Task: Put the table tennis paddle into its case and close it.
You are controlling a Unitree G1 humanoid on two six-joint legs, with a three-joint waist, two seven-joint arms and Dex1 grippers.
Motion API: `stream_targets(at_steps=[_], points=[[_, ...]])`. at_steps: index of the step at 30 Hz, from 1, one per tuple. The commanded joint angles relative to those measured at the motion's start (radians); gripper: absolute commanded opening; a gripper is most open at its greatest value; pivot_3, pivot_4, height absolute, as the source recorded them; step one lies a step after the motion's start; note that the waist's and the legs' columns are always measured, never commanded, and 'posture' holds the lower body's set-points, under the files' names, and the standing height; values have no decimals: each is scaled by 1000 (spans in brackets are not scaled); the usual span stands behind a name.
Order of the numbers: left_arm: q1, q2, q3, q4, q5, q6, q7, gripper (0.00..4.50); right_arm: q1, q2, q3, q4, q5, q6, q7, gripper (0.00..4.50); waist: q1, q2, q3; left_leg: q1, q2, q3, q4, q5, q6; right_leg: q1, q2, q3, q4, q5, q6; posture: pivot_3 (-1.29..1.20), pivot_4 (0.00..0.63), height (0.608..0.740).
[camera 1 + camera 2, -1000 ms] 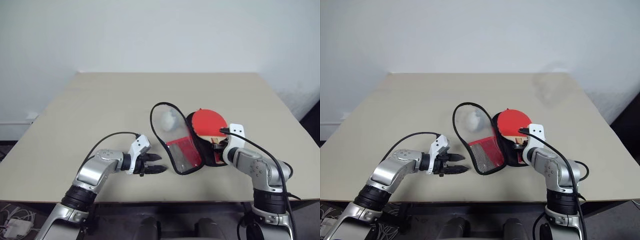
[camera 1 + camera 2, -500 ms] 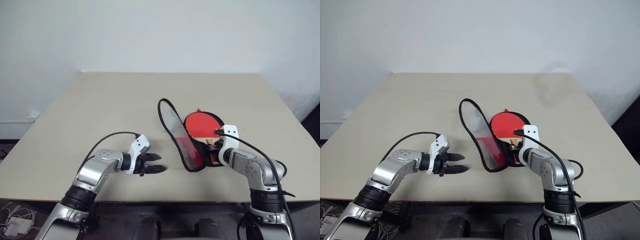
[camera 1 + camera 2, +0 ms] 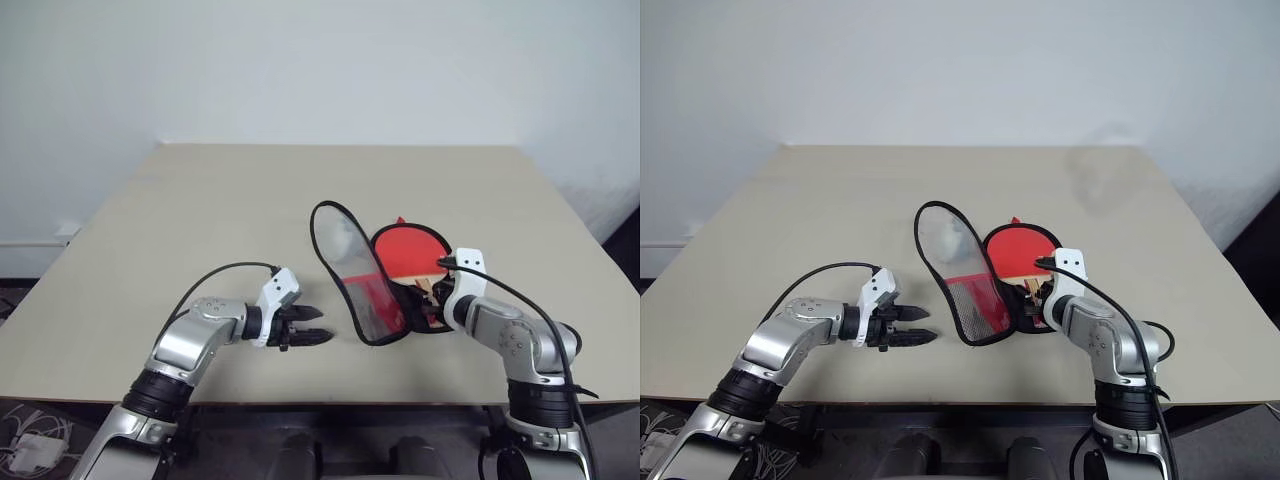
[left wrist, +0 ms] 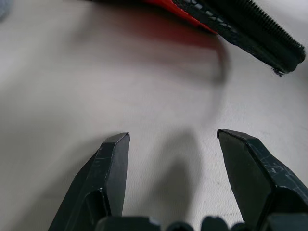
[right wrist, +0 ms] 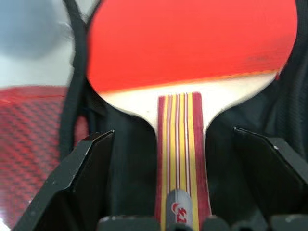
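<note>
- Right claw (image 5: 175, 183) stood wide, fingers apart on either side of the paddle's handle with clear gaps, gripping nothing.
- Paddle (image 3: 410, 252) lay in the black half of the case (image 3: 425, 322), red face away from the robot, pale handle pointing back toward the right claw; long axis ran near in line with that claw's reach.
- See-through lid (image 3: 352, 272) of the case stood propped up and leaning leftward, hinged along the paddle's left side, not yet folded over.
- Whitish-grey lump showed dimly behind the lid's clear panel; whether on the tabletop or inside could not be told.
- Left claw (image 3: 315, 326) hovered low over the tabletop (image 3: 220, 210), open and empty, pointing right toward the lid's lower edge, just beside it but apart.
- Judged: paddle seated, closing still to do; lid lay between the two claws, nearer the left one, so a push rightward from the left looked the likely coming move.
- Right arm sat bent, wrist tipped down over the handle; left forearm lay low, angled inward.
</note>
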Motion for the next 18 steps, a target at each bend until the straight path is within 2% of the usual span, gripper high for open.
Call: stream_targets(at_steps=[1,5,9,11,13,15,18], points=[[-59,-27,45,-10,-35,-6,-9,3089,-41,-62,-137,-117,118,-144,135,4084,1,0,0,0,0,0,0,0,0,0,0,0,0,0,0,0,0,740],[-142,-125,12,126,32,-118,28,3089,-142,-95,-314,-48,237,-252,170,4084,0,0,0,0,0,0,1,0,0,1,0,0,0,0,0,0,0,740],[-214,-243,-12,261,83,-200,80,3089,-280,-71,-490,124,335,-335,64,4084,0,-1,0,1,0,-1,1,0,1,2,1,0,-1,0,0,0,0,740],[-241,-311,-17,311,89,-214,99,3089,-304,-78,-516,174,332,-378,28,4084,1,-1,0,0,0,-1,1,3,4,2,2,1,-1,0,0,0,0,740],[-271,-429,-25,368,98,-247,152,3089,-319,-75,-538,209,340,-429,-3,4084,3,0,0,-1,0,-1,0,3,5,2,2,1,-1,0,0,0,0,740],[-295,-523,-21,398,93,-258,190,3089,-318,-71,-535,226,344,-454,-21,4084,6,0,0,-1,0,-1,0,3,5,3,2,1,-2,1,3,0,0,740],[-311,-612,-1,398,75,-236,222,3089,-294,-70,-497,223,337,-472,-25,4084,1,0,0,-2,-1,-1,0,3,5,2,2,3,-2,1,3,0,0,740]])
